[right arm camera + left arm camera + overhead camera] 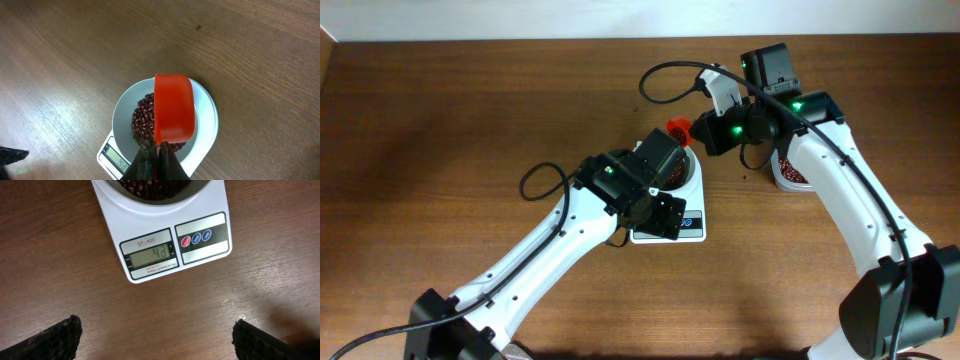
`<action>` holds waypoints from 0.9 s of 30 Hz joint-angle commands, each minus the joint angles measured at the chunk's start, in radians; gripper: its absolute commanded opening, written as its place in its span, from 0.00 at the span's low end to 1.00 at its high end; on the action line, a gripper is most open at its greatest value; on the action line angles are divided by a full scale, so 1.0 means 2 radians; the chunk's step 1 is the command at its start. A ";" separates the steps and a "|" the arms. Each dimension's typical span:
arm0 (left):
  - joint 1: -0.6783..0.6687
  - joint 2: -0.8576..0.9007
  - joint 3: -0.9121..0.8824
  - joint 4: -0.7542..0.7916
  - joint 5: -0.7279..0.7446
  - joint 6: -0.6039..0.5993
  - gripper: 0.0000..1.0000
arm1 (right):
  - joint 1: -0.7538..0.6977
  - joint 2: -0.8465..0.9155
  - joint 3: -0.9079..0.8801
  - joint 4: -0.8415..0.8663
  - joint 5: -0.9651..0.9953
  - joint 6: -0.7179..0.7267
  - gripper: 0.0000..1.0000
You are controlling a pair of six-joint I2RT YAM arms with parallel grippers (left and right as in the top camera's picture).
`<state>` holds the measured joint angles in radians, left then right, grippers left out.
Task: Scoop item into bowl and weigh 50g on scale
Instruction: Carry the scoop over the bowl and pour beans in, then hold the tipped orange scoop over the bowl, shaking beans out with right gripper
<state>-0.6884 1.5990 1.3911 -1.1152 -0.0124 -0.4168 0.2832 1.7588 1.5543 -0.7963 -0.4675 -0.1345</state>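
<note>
The white bowl (125,112) stands on the white scale (165,235) and holds a heap of dark red-brown beans (144,122). The scale's display (152,256) shows a reading near 43. My right gripper (156,150) is shut on the handle of a red scoop (173,107) and holds it over the bowl, outer side toward the camera. Overhead, the scoop (678,130) is over the back rim of the bowl (688,172). My left gripper (157,340) is open and empty, hovering over the wood in front of the scale.
A tub of beans (790,172) sits to the right of the scale, partly hidden under my right arm. My left arm (550,240) crosses the table from the front left and covers part of the scale (692,228).
</note>
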 commanded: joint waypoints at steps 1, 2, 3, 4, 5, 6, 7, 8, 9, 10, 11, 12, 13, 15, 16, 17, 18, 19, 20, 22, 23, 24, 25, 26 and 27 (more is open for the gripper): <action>-0.002 0.003 -0.002 -0.001 -0.007 -0.008 0.99 | 0.002 -0.009 0.010 0.003 0.005 -0.004 0.04; -0.002 0.003 -0.002 -0.001 -0.007 -0.008 0.99 | 0.002 -0.009 0.010 0.007 0.005 -0.004 0.04; -0.002 0.003 -0.002 -0.001 -0.007 -0.008 0.99 | 0.002 -0.009 0.010 0.008 0.004 -0.004 0.04; -0.002 0.003 -0.002 -0.001 -0.007 -0.008 0.99 | 0.002 -0.009 0.010 0.007 0.004 -0.004 0.04; -0.002 0.003 -0.002 -0.001 -0.007 -0.008 0.99 | 0.002 -0.009 0.010 0.008 0.005 -0.004 0.04; -0.002 0.003 -0.002 -0.001 -0.007 -0.008 0.99 | 0.002 -0.009 0.010 0.008 0.005 -0.004 0.04; -0.002 0.003 -0.002 -0.001 -0.007 -0.008 0.99 | 0.002 -0.009 0.010 0.007 0.013 -0.003 0.04; -0.002 0.003 -0.002 -0.001 -0.007 -0.008 0.99 | 0.003 -0.009 0.010 0.006 0.005 -0.002 0.04; -0.002 0.003 -0.002 -0.001 -0.007 -0.008 0.99 | 0.007 -0.009 0.010 -0.001 -0.012 -0.017 0.04; -0.002 0.003 -0.002 -0.001 -0.007 -0.008 0.99 | 0.007 -0.009 0.010 -0.001 -0.002 -0.017 0.04; -0.002 0.003 -0.002 -0.001 -0.007 -0.008 0.99 | 0.005 -0.009 0.010 0.006 0.001 -0.014 0.04; -0.002 0.003 -0.002 -0.001 -0.007 -0.008 0.99 | 0.006 -0.009 0.010 0.010 0.001 -0.011 0.04; -0.002 0.003 -0.002 -0.001 -0.007 -0.008 0.99 | 0.006 -0.009 0.010 0.011 0.001 -0.008 0.04; -0.002 0.003 -0.002 -0.001 -0.007 -0.008 0.99 | 0.006 -0.009 0.010 0.011 0.001 -0.007 0.04; -0.002 0.003 -0.002 -0.001 -0.007 -0.008 0.99 | 0.006 -0.009 0.010 0.011 0.001 -0.007 0.04; -0.002 0.003 -0.002 -0.001 -0.007 -0.008 0.99 | 0.006 -0.009 0.010 0.011 0.001 -0.007 0.04; -0.002 0.003 -0.002 -0.001 -0.007 -0.008 0.99 | 0.006 -0.009 0.010 0.011 0.001 -0.007 0.04; -0.002 0.003 -0.002 -0.001 -0.007 -0.008 0.99 | 0.006 -0.009 0.010 0.011 0.001 -0.007 0.04; -0.002 0.003 -0.002 -0.001 -0.007 -0.008 0.99 | 0.006 -0.009 0.010 0.011 0.001 -0.007 0.04; -0.002 0.003 -0.002 -0.001 -0.007 -0.008 0.99 | 0.006 -0.009 0.010 0.011 0.001 -0.007 0.04; -0.002 0.003 -0.002 -0.001 -0.007 -0.008 0.99 | 0.006 -0.009 0.010 0.011 0.001 -0.007 0.04; -0.002 0.003 -0.002 -0.001 -0.007 -0.008 0.99 | 0.006 -0.009 0.010 0.011 0.001 -0.007 0.04; -0.002 0.003 -0.002 -0.001 -0.007 -0.008 0.99 | 0.006 -0.009 0.010 0.011 0.001 -0.002 0.04; -0.002 0.003 -0.002 -0.001 -0.007 -0.008 0.99 | 0.006 -0.009 0.010 0.011 0.001 0.008 0.04; -0.002 0.003 -0.002 -0.001 -0.007 -0.008 0.99 | 0.006 -0.009 0.010 0.011 0.001 0.007 0.04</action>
<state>-0.6884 1.5990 1.3911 -1.1152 -0.0124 -0.4168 0.2852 1.7588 1.5543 -0.7780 -0.4675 -0.1402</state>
